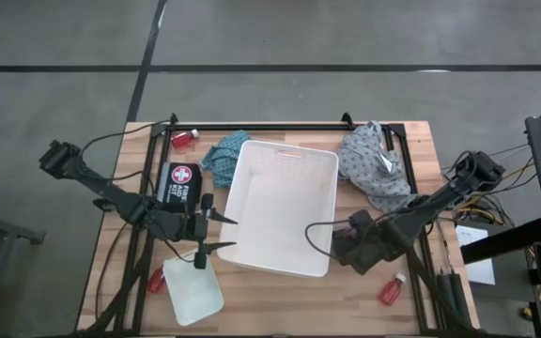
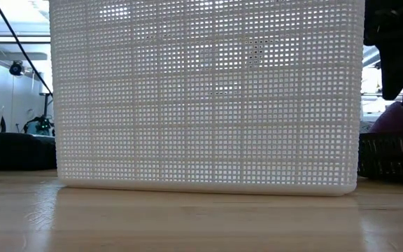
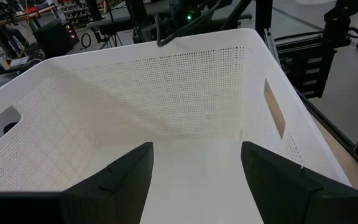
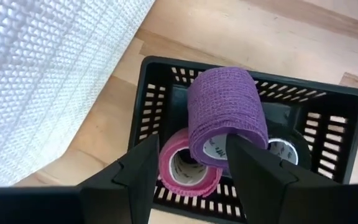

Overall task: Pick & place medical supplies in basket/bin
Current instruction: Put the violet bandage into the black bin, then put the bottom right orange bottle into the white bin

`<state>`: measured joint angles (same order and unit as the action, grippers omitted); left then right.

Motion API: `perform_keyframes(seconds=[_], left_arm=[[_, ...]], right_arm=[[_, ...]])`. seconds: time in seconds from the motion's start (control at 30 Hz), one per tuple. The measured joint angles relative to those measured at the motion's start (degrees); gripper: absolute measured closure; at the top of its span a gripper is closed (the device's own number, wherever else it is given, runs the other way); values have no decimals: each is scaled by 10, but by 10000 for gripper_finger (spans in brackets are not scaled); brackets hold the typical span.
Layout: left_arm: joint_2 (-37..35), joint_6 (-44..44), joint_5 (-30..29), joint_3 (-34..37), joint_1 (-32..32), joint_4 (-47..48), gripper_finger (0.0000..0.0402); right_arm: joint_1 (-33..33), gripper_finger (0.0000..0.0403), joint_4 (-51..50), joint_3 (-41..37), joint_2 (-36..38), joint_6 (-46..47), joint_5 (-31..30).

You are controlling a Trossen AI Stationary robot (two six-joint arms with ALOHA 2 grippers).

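The white basket (image 1: 285,207) stands mid-table. My left gripper (image 1: 219,234) hangs open over its left rim and points into its bare inside (image 3: 185,155). My right gripper (image 4: 192,146) is open and points down over a black tray (image 4: 328,118) just right of the basket. In the tray a purple roll (image 4: 225,112) stands on edge, leaning on a pink roll (image 4: 185,165). A teal cloth (image 1: 222,153) and a grey cloth (image 1: 374,169) lie at the basket's far corners. Red bottles (image 1: 184,139) (image 1: 156,280) (image 1: 392,288) lie on the table. My right gripper stands over the purple roll from above. One finger (image 4: 253,168) overlaps the roll's lower edge (image 4: 232,140), and I cannot tell whether it touches. The other finger stands apart from the roll, with the pink roll showing in the gap.
A small translucent tray (image 1: 193,291) sits near the front left, beside one bottle. A black first aid kit (image 1: 178,181) lies left of the basket. A third roll (image 4: 283,149) lies in the black tray. The basket's mesh wall (image 2: 208,98) fills the low view.
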<state>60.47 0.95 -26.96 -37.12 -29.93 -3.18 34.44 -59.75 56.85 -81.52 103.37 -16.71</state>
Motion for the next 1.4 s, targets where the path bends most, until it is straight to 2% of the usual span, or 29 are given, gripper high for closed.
perform_keyframes(seconds=[0.4, 0.67, 0.83, 0.93, 1.17, 1.4], left_arm=[[0, 0, 0, 0, 0, 0, 152], [0, 0, 0, 0, 0, 0, 152], [0, 0, 0, 0, 0, 0, 152], [0, 0, 0, 0, 0, 0, 152], [0, 0, 0, 0, 0, 0, 152], [0, 0, 0, 0, 0, 0, 152]], right_arm=[[-13, 220, 2, -2, -22, -18, -25], [-12, 220, -1, 31, -16, -22, -11], [-9, 220, -5, 53, -15, -79, -13], [8, 220, 5, 56, -15, -122, -64], [97, 220, 88, 46, -22, -139, -249], [177, 220, 102, 45, -47, -152, -322]])
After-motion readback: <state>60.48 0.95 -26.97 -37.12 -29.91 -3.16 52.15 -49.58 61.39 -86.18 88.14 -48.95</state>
